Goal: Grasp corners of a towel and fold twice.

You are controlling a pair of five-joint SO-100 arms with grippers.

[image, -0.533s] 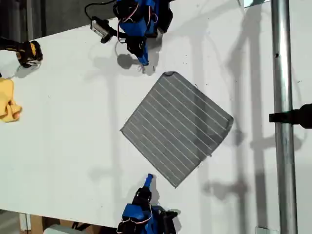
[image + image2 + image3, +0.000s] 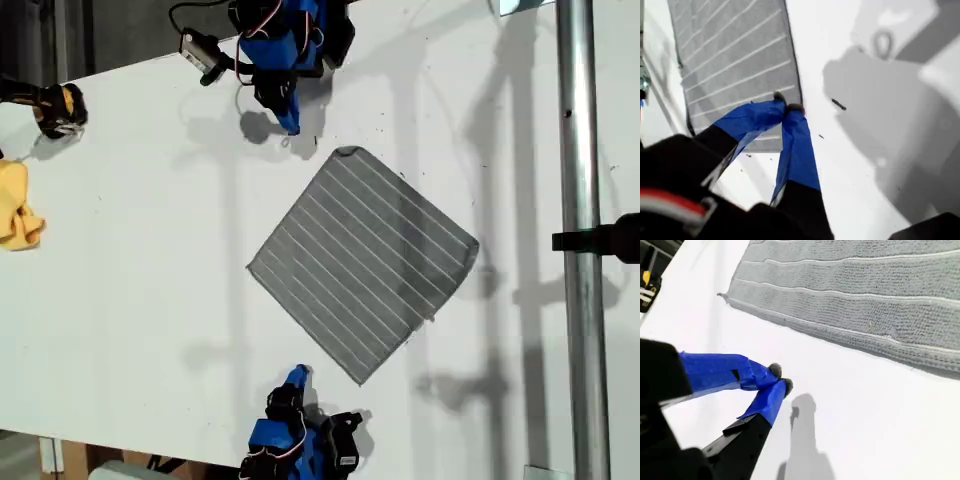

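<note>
The grey striped towel [image 2: 365, 260] lies flat on the white table like a diamond, unfolded. Its corners point to the exterior view's top [image 2: 346, 152], left [image 2: 250, 266], right [image 2: 477, 245] and bottom [image 2: 361, 382]. My first gripper [image 2: 290, 125] hangs shut and empty, up and left of the top corner in the exterior view. In its wrist view the first gripper [image 2: 787, 107] sits in front of the towel [image 2: 735, 55] edge. My second gripper [image 2: 297, 376] is shut and empty, just left of the bottom corner. The second gripper [image 2: 780, 377] is on bare table, short of the towel [image 2: 865, 300] edge and its corner [image 2: 722, 296].
A crumpled yellow cloth [image 2: 15, 215] and a black-and-yellow object [image 2: 55, 108] sit at the exterior view's left edge. A metal pole [image 2: 580, 240] runs down the exterior view's right side. A small wire loop [image 2: 882, 45] lies on the table near my first gripper.
Both grippers are still about where they were over the table: the first has risen a little, the second has turned in place. The towel has not moved.
</note>
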